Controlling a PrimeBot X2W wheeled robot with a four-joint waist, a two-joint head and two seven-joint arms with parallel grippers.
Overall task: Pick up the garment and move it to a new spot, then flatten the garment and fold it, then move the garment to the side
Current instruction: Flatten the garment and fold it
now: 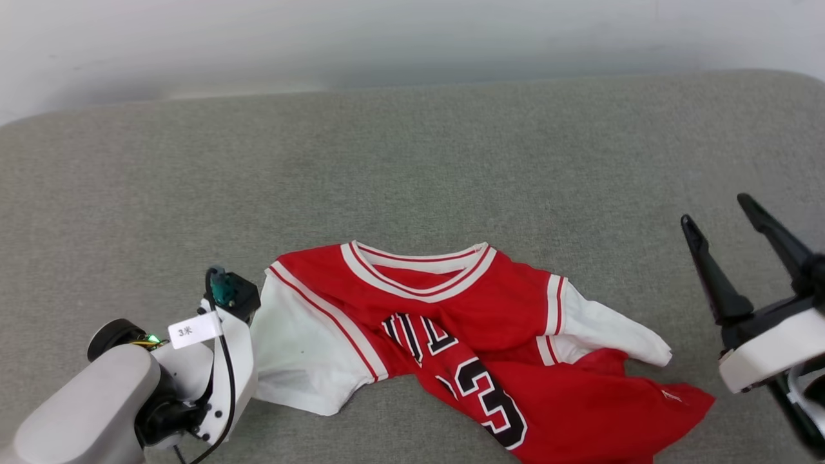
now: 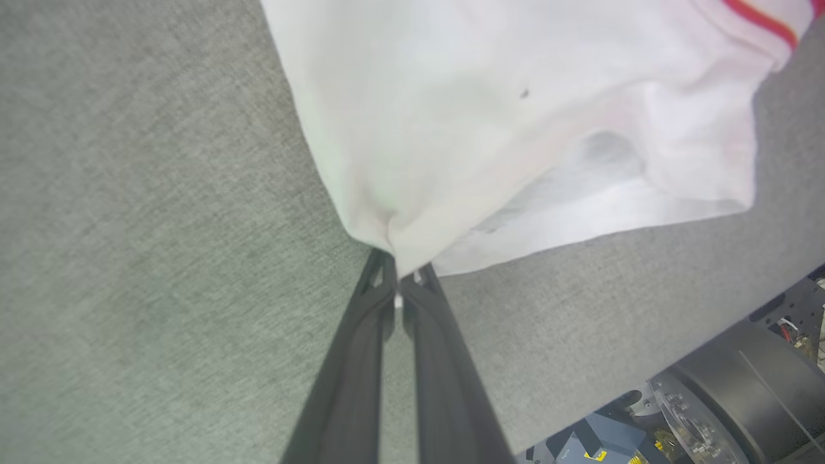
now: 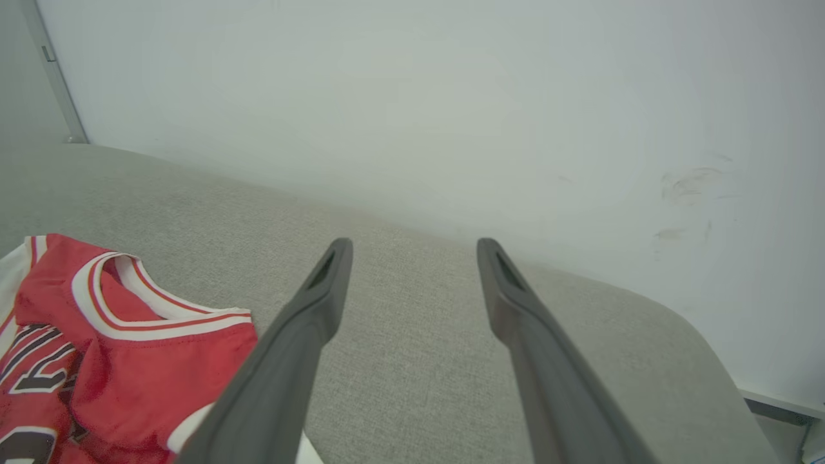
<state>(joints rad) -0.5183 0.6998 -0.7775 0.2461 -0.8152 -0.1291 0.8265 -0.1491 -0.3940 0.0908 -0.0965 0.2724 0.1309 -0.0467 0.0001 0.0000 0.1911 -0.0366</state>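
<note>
The garment (image 1: 490,335), a red jersey with white sleeves, striped trim and a black "3", lies crumpled on the grey padded surface (image 1: 412,167), near the front edge in the head view. My left gripper (image 2: 398,274) is shut on the edge of the garment's white sleeve (image 2: 490,116), and the cloth bunches at the fingertips. In the head view my left wrist (image 1: 219,335) hangs over that sleeve's outer edge and hides the fingers. My right gripper (image 1: 718,216) stands open to the right of the garment, apart from it, with nothing between its fingers (image 3: 335,283). The collar (image 3: 129,303) lies to their left.
A white wall (image 1: 412,38) runs along the far edge of the grey surface. The surface's rounded corner (image 3: 696,335) lies beyond my right gripper. Part of the robot's base (image 2: 728,399) sits below the surface's near edge in the left wrist view.
</note>
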